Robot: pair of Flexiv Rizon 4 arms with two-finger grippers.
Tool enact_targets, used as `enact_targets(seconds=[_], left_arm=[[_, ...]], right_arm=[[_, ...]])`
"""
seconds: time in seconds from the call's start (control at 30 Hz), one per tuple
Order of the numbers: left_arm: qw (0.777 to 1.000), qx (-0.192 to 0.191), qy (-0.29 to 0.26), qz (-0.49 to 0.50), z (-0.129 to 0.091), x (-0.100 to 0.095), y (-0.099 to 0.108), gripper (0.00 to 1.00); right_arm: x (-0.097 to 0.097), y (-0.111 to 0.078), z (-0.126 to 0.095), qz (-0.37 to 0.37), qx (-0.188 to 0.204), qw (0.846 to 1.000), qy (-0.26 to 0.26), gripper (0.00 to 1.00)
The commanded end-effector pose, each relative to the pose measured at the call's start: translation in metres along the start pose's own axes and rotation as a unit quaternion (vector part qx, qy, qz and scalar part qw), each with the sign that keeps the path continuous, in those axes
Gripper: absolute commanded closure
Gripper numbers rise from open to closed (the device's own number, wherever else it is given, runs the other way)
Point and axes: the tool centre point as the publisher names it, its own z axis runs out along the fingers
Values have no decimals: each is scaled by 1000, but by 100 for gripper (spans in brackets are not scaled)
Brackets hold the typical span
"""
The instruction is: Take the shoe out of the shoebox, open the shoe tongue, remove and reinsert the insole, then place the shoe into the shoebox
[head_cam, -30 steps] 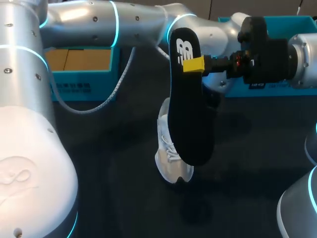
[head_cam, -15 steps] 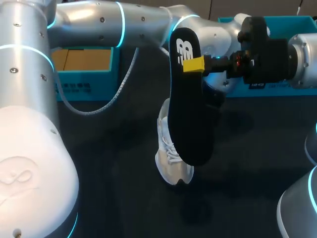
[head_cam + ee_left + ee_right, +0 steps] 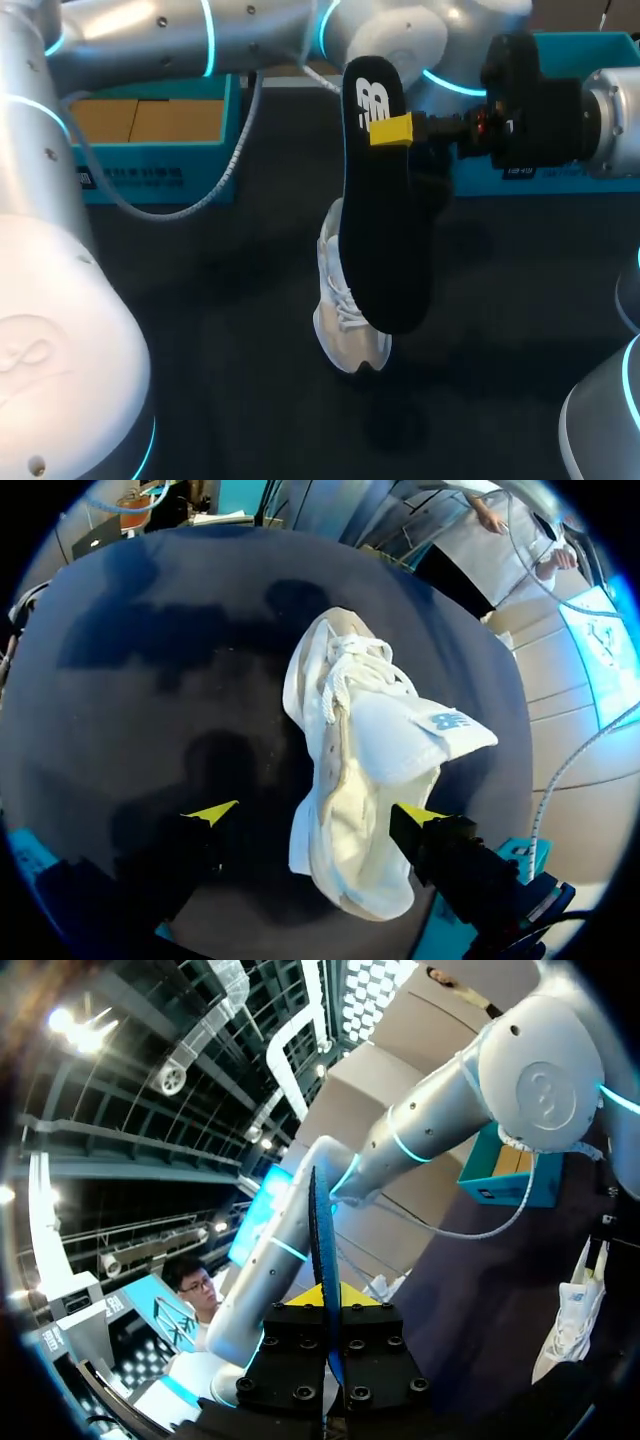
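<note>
Shoe (image 3: 345,320), white, lies on the dark surface (image 3: 220,300), tongue pulled open. Right end effector (image 3: 392,131) pinches the black insole (image 3: 385,240), holding it upright in the air. Left end effector (image 3: 315,815) hangs spread over the shoe's heel end.

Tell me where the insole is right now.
In the head view the black insole hangs upright in mid-air at the middle, pinched near its top end by the right gripper, with the white shoe partly hidden behind its lower end.
</note>
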Motion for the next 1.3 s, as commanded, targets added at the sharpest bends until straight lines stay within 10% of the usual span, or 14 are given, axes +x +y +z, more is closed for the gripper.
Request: enact_targets(seconds=[0.03,0.63,1.3], left_arm=[[998,1,-66,1,-10,15,2,0],[980,-15,-200,9,-63,60,16,0],[905,-29,-392,163,-111,117,-15,0]], right_arm=[[-7,2,-5,10,-34,999,-21,100],[-23,61,-56,10,-161,985,-56,100],[-34,63,-67,34,-188,978,-85,100]])
